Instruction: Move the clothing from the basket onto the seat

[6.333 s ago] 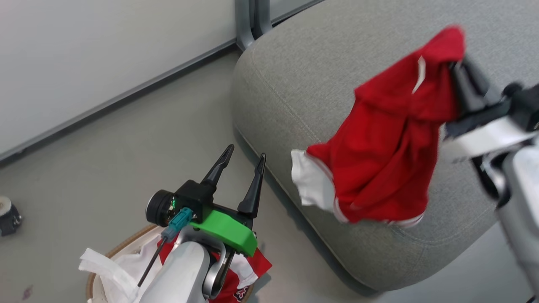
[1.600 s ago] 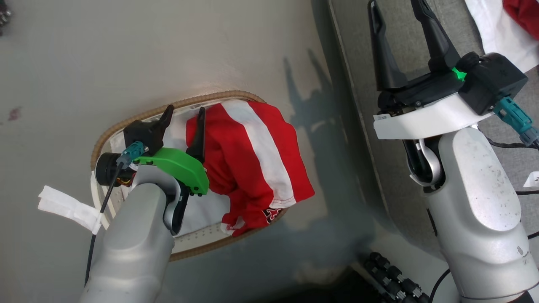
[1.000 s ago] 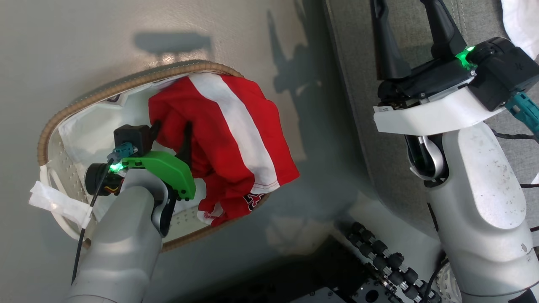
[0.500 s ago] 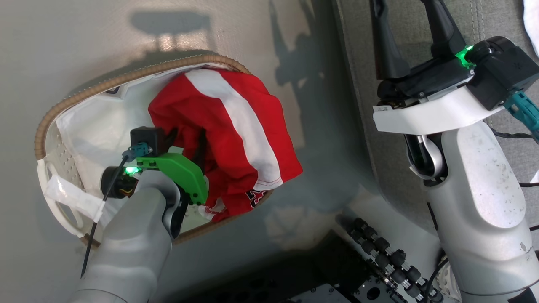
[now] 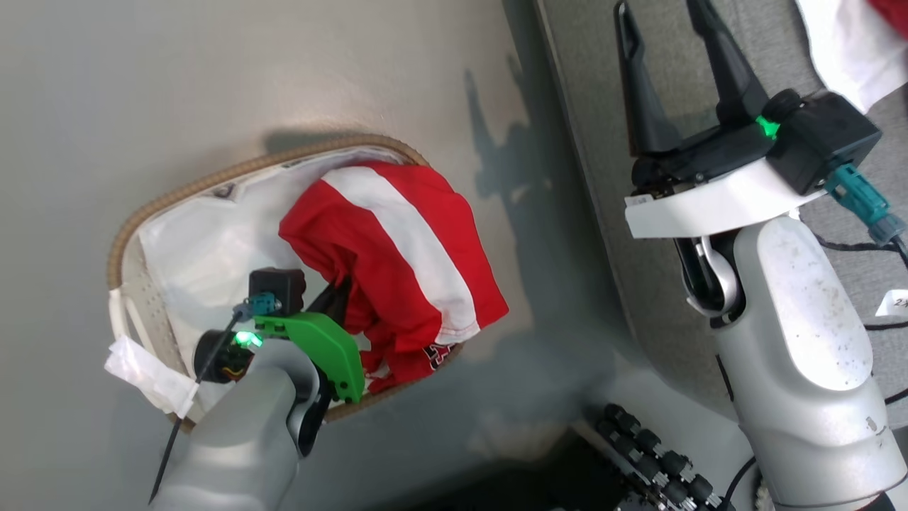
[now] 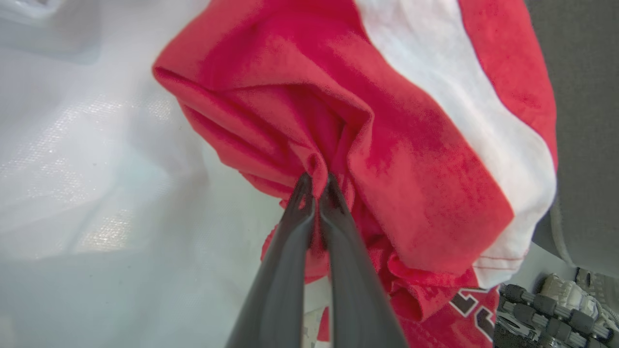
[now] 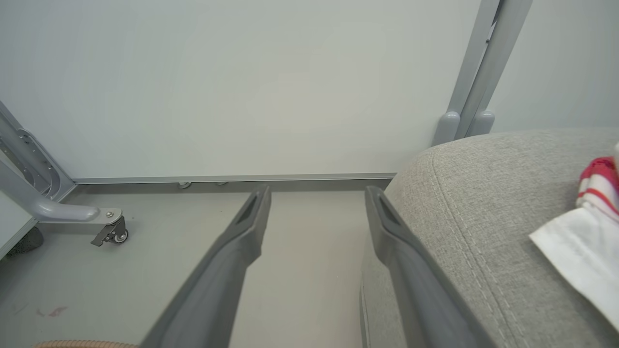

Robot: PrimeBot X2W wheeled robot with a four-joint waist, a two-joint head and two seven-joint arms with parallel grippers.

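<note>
A red garment with a broad white stripe [image 5: 397, 248] lies bunched in the white basket [image 5: 152, 213] with its brown rim, draping over the basket's right edge. My left gripper [image 5: 339, 298] is down in the basket, shut on a fold of this garment [image 6: 338, 125]; in the left wrist view the fingers [image 6: 295, 232] pinch red cloth at their tips. The other garment [image 5: 848, 42] lies on the grey seat [image 5: 589, 106] at the top right, red and white [image 7: 587, 232]. My right gripper [image 5: 667, 67] stands open above the seat's edge with nothing between its fingers [image 7: 237, 251].
The white liner [image 5: 206, 241] covers the basket's inside, and a white tab [image 5: 145, 376] hangs on my left arm's cable. A black roller track [image 5: 652, 454] lies on the floor at the bottom. A wall and a wheeled grey frame leg [image 7: 72, 215] stand beyond the seat.
My left gripper went down into the basket and shut on the striped garment. The head camera shifted. The right gripper opened.
</note>
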